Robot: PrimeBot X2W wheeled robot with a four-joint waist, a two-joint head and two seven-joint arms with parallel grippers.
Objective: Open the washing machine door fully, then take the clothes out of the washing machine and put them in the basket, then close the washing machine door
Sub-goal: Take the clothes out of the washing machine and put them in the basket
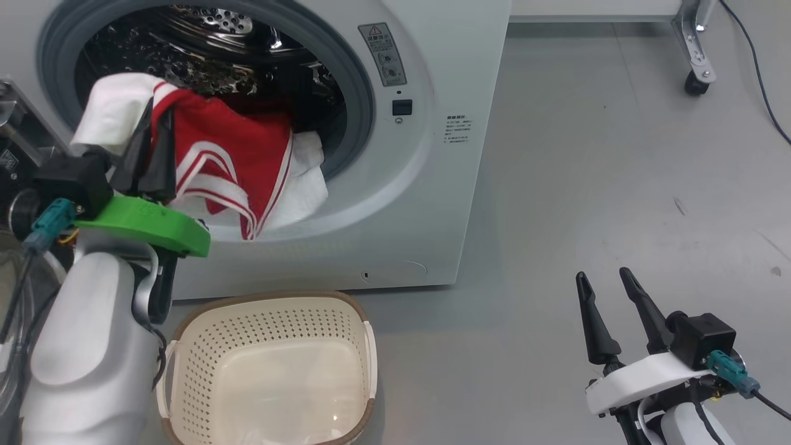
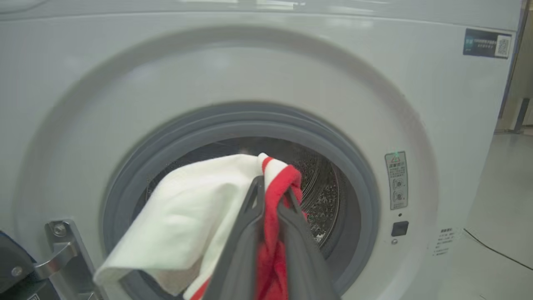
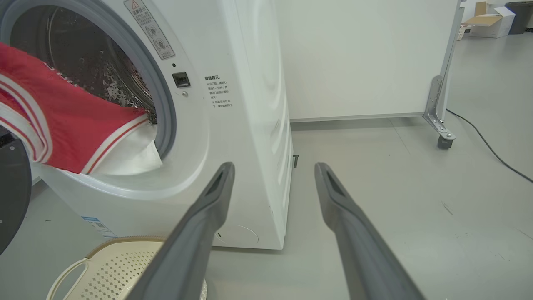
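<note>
Grey floor (image 1: 587,154) carries the washing machine (image 1: 432,185), the clothes (image 1: 235,161) hanging half out of its mouth at ten o'clock, pinched by the left hand (image 1: 157,114); unloading seems under way, next lowering them to the basket (image 1: 364,327) at six o'clock, the right hand (image 1: 603,275) spread idle.

The clothes (image 1: 247,154) hang out of the washing machine (image 1: 432,185), gripped in the left claw (image 1: 157,114) — the basket (image 1: 272,327) on the floor (image 1: 587,185) just before it, the right claw (image 1: 602,275) well rightward.
</note>
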